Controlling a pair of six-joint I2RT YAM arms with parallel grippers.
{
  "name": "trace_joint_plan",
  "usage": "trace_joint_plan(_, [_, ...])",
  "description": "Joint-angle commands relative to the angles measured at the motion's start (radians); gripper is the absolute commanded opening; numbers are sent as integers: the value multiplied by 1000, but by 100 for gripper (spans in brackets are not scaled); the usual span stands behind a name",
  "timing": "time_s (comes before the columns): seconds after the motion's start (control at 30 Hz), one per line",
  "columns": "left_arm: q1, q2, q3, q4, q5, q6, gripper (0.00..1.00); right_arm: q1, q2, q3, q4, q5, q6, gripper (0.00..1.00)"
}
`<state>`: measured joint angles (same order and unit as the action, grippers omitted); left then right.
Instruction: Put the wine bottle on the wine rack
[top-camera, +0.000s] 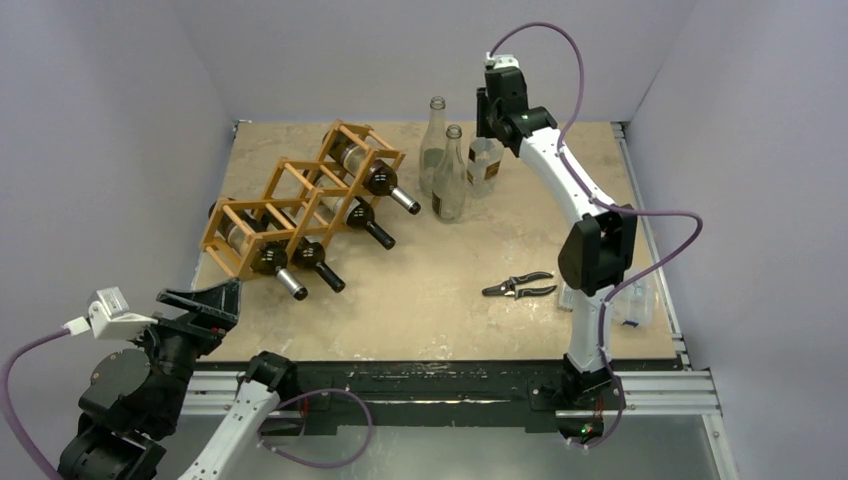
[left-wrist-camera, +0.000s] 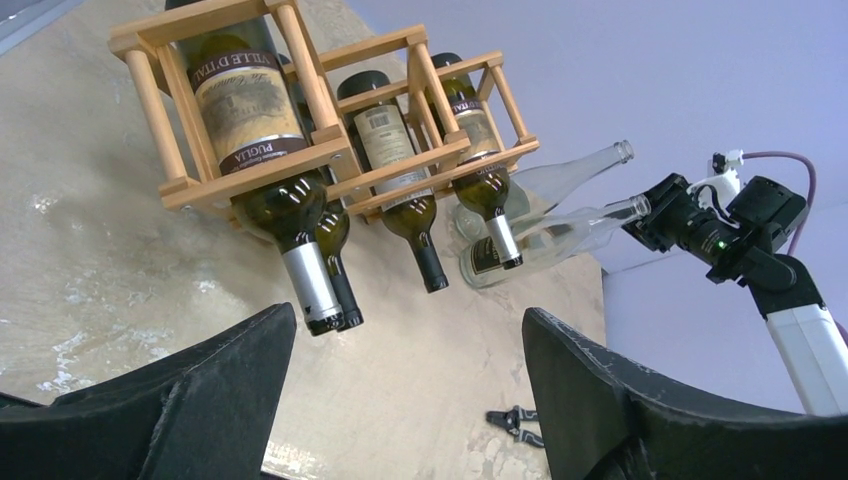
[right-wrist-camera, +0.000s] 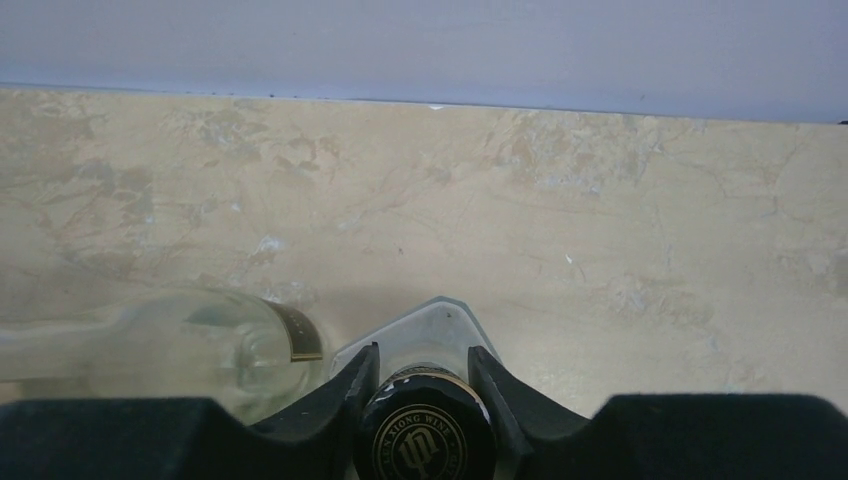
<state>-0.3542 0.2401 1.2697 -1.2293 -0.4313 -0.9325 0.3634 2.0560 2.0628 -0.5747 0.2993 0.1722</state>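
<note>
Currently, we clench the right tool (right-wrist-camera: 423, 365) on the top of the wine bottle (top-camera: 484, 165), upright on the far tabletop (top-camera: 450, 300) and well apart from the wine rack (top-camera: 300, 195), for a vertical lift, while the left tool (left-wrist-camera: 408, 330) rests released at the near edge.

The wine rack (top-camera: 300, 200) is light orange-brown wood, and the racked bottles (left-wrist-camera: 290, 210) are dark green glass with cream labels, some capsules (left-wrist-camera: 308, 285) silver, the others black. The worktop (top-camera: 450, 270) is beige with a pale, mottled marble pattern, the two tall upright bottles (top-camera: 450, 185) are clear glass, and the pliers (top-camera: 518, 288) have dark handles. The wine bottle (right-wrist-camera: 424, 440) shows a black cap with gold print between the matte black fingers (right-wrist-camera: 345, 390) of the right end effector (right-wrist-camera: 424, 355) — its arm (top-camera: 562, 172) is white with black joints.
</note>
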Motion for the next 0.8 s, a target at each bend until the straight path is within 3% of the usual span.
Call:
trace_joint_plan(0.0, [1,23,-9,28,29,-20,83,-2,-86,-44,33,48,-22,33])
trace_joint_plan(0.43, [1,28,-37,48,30,-16,83,-2,-322,-219,113,102,-25,1])
trace_joint_plan(0.77, [1,60,-77,104,58,1,83,-2,-628,-495,130,23,88,0])
